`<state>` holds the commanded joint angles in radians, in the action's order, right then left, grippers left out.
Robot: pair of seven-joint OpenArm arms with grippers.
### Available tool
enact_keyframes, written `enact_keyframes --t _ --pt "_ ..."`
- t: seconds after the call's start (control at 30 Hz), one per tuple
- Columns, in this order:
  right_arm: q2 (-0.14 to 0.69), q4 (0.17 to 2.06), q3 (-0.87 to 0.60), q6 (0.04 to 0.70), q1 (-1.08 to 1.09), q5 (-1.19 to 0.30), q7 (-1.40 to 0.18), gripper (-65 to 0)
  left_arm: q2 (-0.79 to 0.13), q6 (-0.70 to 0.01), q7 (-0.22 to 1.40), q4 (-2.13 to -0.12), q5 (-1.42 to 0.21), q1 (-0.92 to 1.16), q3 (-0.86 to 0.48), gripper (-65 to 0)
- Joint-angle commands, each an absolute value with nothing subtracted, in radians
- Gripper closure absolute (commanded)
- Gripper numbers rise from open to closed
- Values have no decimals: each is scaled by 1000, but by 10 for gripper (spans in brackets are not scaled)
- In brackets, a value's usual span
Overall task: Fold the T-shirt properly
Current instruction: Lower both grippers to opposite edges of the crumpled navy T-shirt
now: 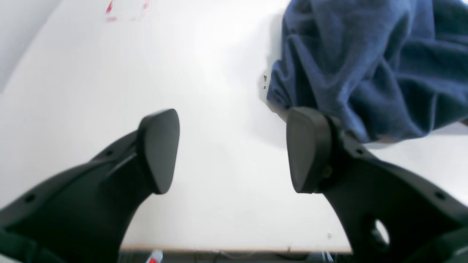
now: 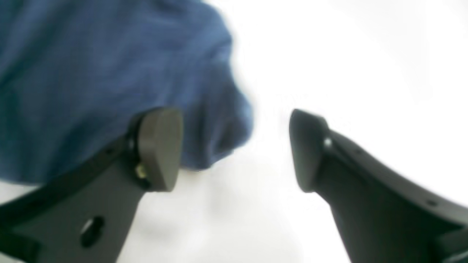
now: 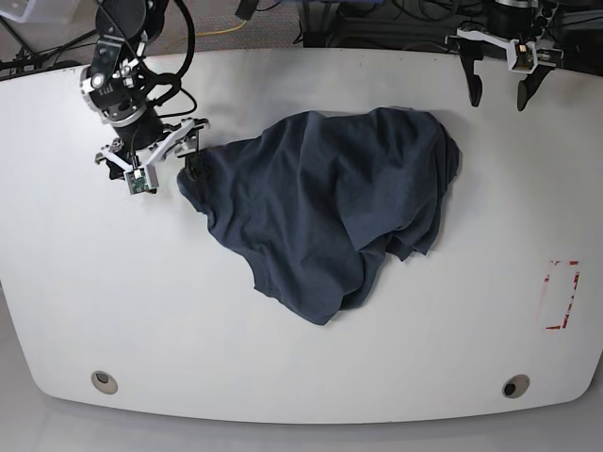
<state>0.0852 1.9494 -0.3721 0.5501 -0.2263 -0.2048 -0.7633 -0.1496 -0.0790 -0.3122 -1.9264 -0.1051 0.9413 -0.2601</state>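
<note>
The dark blue T-shirt point(image 3: 330, 202) lies crumpled in a rough heap on the white table point(image 3: 94, 282), and no lettering shows. My right gripper point(image 3: 157, 168) is open at the shirt's left edge. In the right wrist view point(image 2: 236, 146) the blurred cloth point(image 2: 91, 73) fills the left side and reaches partly into the gap between the jaws. My left gripper point(image 3: 497, 94) is open at the table's far right, beyond the shirt's upper right corner. In the left wrist view point(image 1: 234, 146) its jaws span bare table, with the shirt point(image 1: 365, 65) just behind one finger point(image 1: 309, 149).
A red-outlined rectangle point(image 3: 562, 294) is marked on the table at the right; it also shows in the left wrist view point(image 1: 124, 9). Two round holes point(image 3: 105, 381) point(image 3: 513, 386) sit near the front edge. Cables and equipment lie behind the table's far edge.
</note>
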Motion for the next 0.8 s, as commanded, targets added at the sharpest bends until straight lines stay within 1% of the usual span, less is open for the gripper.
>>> enact_keyframes --t 0.1,0.23,0.3,0.43,0.6,0.63,0.67,0.7,0.73,0.8 --pt "116 1899 -371 556 -150 -209 -860 -452 -150 -79 -311 -1925 -84 917 -259 -428" --pt "116 1847 -372 650 -90 -209 -914 -447 -151 -79 -311 -1900 -82 881 -257 -428" --pt "116 1811 -372 676 -61 -209 -928 -447 -171 -79 -311 -1885 -82 863 -259 -428" --pt "117 1725 -371 698 -22 -209 -937 -445 -197 -79 -311 -1854 -82 854 -257 -428" --pt "113 1618 -372 698 15 -209 -914 -441 -200 -79 -311 -1837 -82 817 -259 -428" --pt "113 1603 -372 698 18 -209 -906 -423 -200 -79 -311 -1831 -82 814 -257 -428" --pt "113 1589 -372 698 22 -209 -895 -388 -200 -79 -311 -1827 -82 812 -257 -428" --pt "113 1575 -372 698 24 -209 -880 -336 -200 -79 -311 -1824 -82 811 -257 -428" --pt "113 1563 -372 698 24 -209 -860 -262 -200 -79 -311 -1824 -82 805 -255 -428" --pt "113 1557 -372 698 19 -209 -842 -144 -200 -79 -311 -1824 -82 796 -255 -428"
